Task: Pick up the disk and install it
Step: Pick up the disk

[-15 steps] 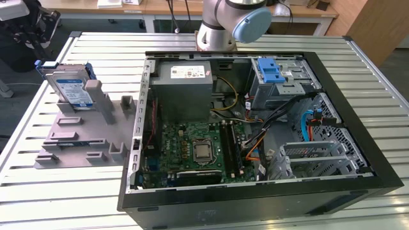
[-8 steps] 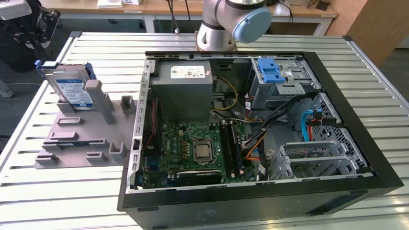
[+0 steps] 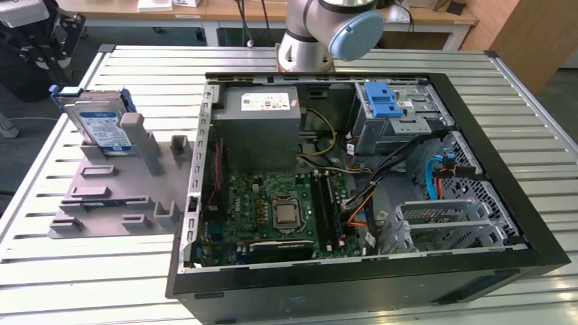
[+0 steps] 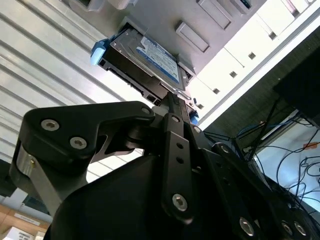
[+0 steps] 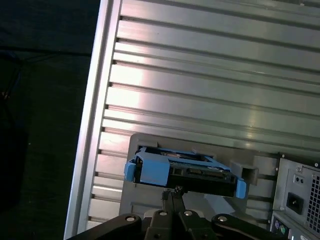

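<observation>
Desk: slatted metal desk (image 3: 135,68) carries flat silver blue-railed disk (image 3: 101,125), upright in grey fixture (image 3: 108,196).
Fingers: black fingers (image 4: 174,125) clenched, empty, near it.
Handling: likely stiff, dense, shock-fragile; pinch yours across the rails.

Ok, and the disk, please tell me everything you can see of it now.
The disk is a flat rectangular drive of silvery metal with a blue-and-white label on its broad face and blue plastic rails along its edges. It stands on edge, leaning, in the grey holder on the slatted table, on the exterior view's left of the open computer case. In the first wrist view its connector edge faces the gripper, which seems not to touch it.
</observation>
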You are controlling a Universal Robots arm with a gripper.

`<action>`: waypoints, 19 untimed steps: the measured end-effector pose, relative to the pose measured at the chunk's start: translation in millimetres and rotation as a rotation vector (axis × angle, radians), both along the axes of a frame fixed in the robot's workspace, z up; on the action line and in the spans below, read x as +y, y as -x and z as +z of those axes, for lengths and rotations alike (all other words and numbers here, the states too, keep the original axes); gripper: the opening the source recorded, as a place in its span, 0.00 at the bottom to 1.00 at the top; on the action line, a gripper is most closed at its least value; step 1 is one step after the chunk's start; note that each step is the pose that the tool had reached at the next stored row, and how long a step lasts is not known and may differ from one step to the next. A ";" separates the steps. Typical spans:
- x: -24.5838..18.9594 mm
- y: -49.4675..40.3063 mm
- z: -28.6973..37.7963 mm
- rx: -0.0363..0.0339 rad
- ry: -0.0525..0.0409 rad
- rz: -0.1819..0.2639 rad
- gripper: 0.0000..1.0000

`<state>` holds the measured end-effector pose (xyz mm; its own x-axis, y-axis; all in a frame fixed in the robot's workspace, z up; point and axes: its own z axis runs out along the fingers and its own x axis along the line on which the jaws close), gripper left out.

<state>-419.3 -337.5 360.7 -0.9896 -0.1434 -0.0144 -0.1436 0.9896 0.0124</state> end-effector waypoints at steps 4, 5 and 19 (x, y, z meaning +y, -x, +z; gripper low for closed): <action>0.0 0.0 0.0 -0.0001 0.0000 0.023 0.11; 0.0 0.0 0.0 0.0000 0.0000 0.029 0.11; 0.0 0.1 0.0 -0.0001 0.0000 0.124 0.11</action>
